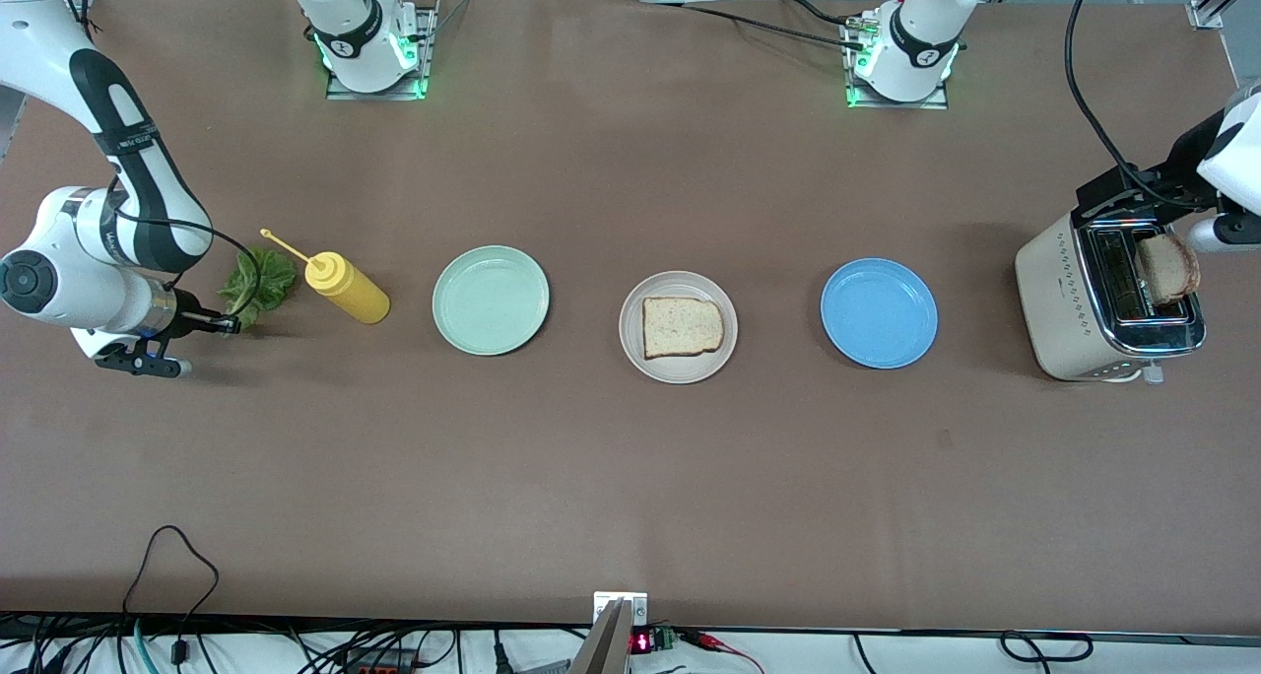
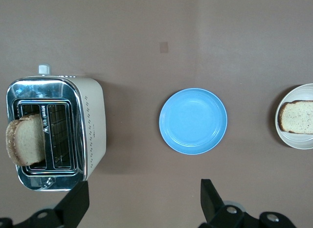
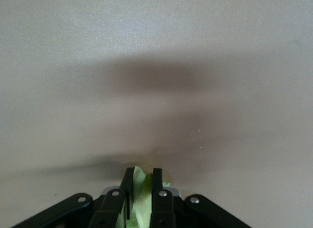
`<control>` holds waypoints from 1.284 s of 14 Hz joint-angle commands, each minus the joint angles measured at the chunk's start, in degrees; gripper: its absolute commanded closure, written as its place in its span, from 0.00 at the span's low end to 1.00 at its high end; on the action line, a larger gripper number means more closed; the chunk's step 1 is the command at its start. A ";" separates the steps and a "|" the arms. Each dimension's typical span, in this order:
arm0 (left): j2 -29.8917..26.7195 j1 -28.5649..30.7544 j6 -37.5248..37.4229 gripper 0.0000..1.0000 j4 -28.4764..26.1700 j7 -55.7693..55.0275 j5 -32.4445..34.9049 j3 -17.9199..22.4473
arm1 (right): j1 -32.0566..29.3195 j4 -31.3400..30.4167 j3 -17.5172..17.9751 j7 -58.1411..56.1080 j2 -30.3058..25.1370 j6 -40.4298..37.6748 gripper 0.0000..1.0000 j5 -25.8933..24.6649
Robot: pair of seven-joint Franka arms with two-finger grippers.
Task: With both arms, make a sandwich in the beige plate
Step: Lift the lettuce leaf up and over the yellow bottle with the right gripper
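The beige plate [image 1: 678, 370] lies mid-table with one bread slice [image 1: 682, 326] flat on it; both also show in the left wrist view, the plate [image 2: 292, 141] and its slice [image 2: 297, 116]. A second bread slice [image 1: 1167, 268] stands tilted in the toaster [image 1: 1069, 300] slot. The green lettuce leaf [image 1: 258, 282] lies at the right arm's end of the table. My right gripper [image 1: 229, 325] is low at the leaf's edge, shut on the lettuce [image 3: 142, 201]. My left gripper [image 2: 143, 189] hangs open and holds nothing, high up by the toaster [image 2: 90, 125].
A yellow squeeze bottle [image 1: 345, 288] lies beside the lettuce, toward the mint-green plate [image 1: 491, 300]. A blue plate [image 1: 879, 312] sits between the beige plate and the toaster. Cables run along the table edge nearest the front camera.
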 commanded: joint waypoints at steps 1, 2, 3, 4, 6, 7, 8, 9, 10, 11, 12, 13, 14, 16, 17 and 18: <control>-0.79 0.29 0.18 0.00 -0.45 0.83 -0.73 -0.26 | -0.42 -0.51 0.36 -0.14 -0.40 0.42 0.93 -1.92; -0.79 0.29 0.18 0.00 -0.45 0.83 -0.73 -0.17 | -0.42 -0.51 0.36 -0.31 -0.49 0.42 0.94 -2.45; -0.79 0.37 0.18 0.00 -0.45 0.83 -0.73 -0.08 | -0.42 -0.51 0.36 -1.10 -0.58 0.42 0.95 -2.54; -0.79 0.38 0.18 0.00 -0.54 0.83 -0.73 0.00 | -0.42 -0.42 0.36 -2.59 -0.67 0.33 0.99 -2.54; -0.79 0.29 0.27 0.00 -0.45 0.83 -0.64 0.09 | -0.42 -0.25 0.36 -4.44 -1.28 0.24 1.00 -2.54; -0.79 0.29 0.35 0.00 -0.45 0.83 -0.64 -0.08 | -0.51 -0.24 0.36 -5.40 -1.72 0.24 1.00 -2.54; -0.79 0.37 0.36 0.00 -0.45 0.74 -0.64 -0.17 | -0.51 -0.16 0.44 -6.46 -2.33 0.15 1.00 -2.54; -0.79 0.38 0.36 0.00 -0.54 0.74 -0.73 -0.17 | -0.51 -0.16 0.36 -7.51 -3.03 0.07 1.00 -2.45; -0.79 0.38 0.36 0.00 -0.54 0.74 -0.73 -0.17 | -0.59 -0.16 0.36 -8.57 -3.82 -0.37 1.00 -2.45; -0.79 0.38 0.27 0.00 -0.54 0.74 -0.73 -0.17 | -0.59 -0.16 0.44 -9.62 -5.05 -1.68 1.00 -2.45; -0.97 0.38 0.01 0.00 -0.62 0.74 -0.73 -0.17 | -0.59 -0.07 0.44 -10.33 -6.28 -3.17 1.00 -2.36; -0.97 0.38 -0.17 0.00 -0.63 0.83 -0.73 -0.17 | -0.68 0.02 0.44 -11.12 -7.86 -5.01 1.00 -2.28; -1.05 0.29 -0.26 0.00 -0.63 0.83 -0.73 -0.35 | -0.60 0.19 0.53 -12.00 -9.61 -7.64 1.00 -2.10; -0.97 0.20 -0.26 0.00 -0.28 0.83 -0.64 -0.35 | -0.68 1.33 0.80 -15.06 -12.95 -12.92 1.00 -1.31; -0.97 0.20 -0.17 0.00 -0.27 0.83 -0.64 -0.35 | -0.68 2.21 0.80 -16.91 -14.28 -15.12 1.00 0.08; -0.88 0.29 0.00 0.00 -0.27 0.83 -0.64 -0.35 | -0.68 3.35 0.80 -19.71 -16.12 -18.01 1.00 2.53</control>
